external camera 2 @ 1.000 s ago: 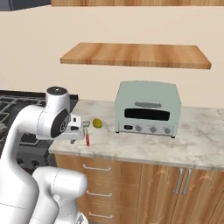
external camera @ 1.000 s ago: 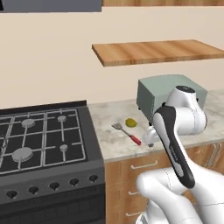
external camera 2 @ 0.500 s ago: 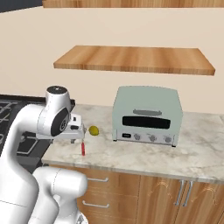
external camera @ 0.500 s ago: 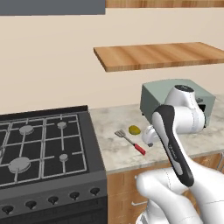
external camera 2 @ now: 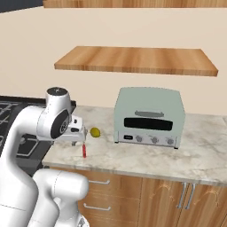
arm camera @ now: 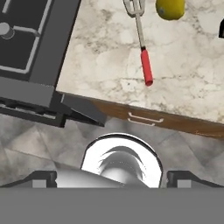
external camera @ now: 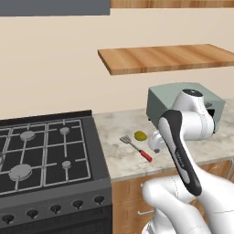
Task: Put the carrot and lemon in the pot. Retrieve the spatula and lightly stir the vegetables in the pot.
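The lemon (external camera: 140, 135) (external camera 2: 95, 132), a small yellow oval, lies on the marble counter (external camera: 123, 160) right of the stove. Just in front of it is the spatula (external camera: 135, 148), grey blade towards the wall and red handle (external camera 2: 84, 150) towards the counter's front edge. In the hand view the spatula (arm camera: 143, 48) runs down from the top edge, with the lemon (arm camera: 170, 8) beside its blade. My gripper (arm camera: 111, 178) hangs above the counter's front edge, near the red handle. It is open, with nothing between its fingertips (arm camera: 43, 179). The pot and the carrot are out of view.
A black gas stove (external camera: 41, 155) takes up the left. A pale green toaster oven (external camera 2: 150, 116) stands on the counter right of the lemon. A wooden shelf (external camera 2: 133, 60) hangs above. Drawers (arm camera: 144, 118) sit under the counter edge.
Both base views have shifted a little, so the camera has moved. The arm keeps its pose over the spatula and the gripper stays open.
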### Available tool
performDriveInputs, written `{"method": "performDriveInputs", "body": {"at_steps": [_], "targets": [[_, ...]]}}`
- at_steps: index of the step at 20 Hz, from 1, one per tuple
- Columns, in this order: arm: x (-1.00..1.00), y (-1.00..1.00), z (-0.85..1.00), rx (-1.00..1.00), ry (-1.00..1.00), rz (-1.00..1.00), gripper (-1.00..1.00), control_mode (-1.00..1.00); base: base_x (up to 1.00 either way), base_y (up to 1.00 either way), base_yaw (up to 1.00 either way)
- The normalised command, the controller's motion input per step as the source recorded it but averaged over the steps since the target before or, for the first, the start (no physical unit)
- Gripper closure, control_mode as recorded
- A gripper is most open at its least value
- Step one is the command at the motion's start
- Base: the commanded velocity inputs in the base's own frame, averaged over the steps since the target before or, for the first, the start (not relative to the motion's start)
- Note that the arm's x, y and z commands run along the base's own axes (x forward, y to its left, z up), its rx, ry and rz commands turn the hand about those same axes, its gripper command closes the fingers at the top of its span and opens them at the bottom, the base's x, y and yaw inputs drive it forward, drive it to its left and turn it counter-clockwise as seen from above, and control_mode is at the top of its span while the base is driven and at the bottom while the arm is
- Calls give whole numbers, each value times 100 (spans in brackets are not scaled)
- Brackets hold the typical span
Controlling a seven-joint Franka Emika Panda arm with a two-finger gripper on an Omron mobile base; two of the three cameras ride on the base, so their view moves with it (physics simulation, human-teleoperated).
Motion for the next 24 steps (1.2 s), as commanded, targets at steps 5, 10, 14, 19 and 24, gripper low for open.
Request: {"method": "performDriveInputs", "body": {"at_steps": [5,10,14,19,24], "targets": [[47,-1,23,-4,23,-28,-100,-100,0,0,0],[96,0,-4,-3,8,-20,-100,-100,0,0,0],[92,-1,-33,0,0,-9,-100,-100,0,0,0],[81,-2,-54,0,0,-4,-100,-100,0,0,0],[40,-8,-47,0,-7,0,-100,-100,0,0,0]]}}
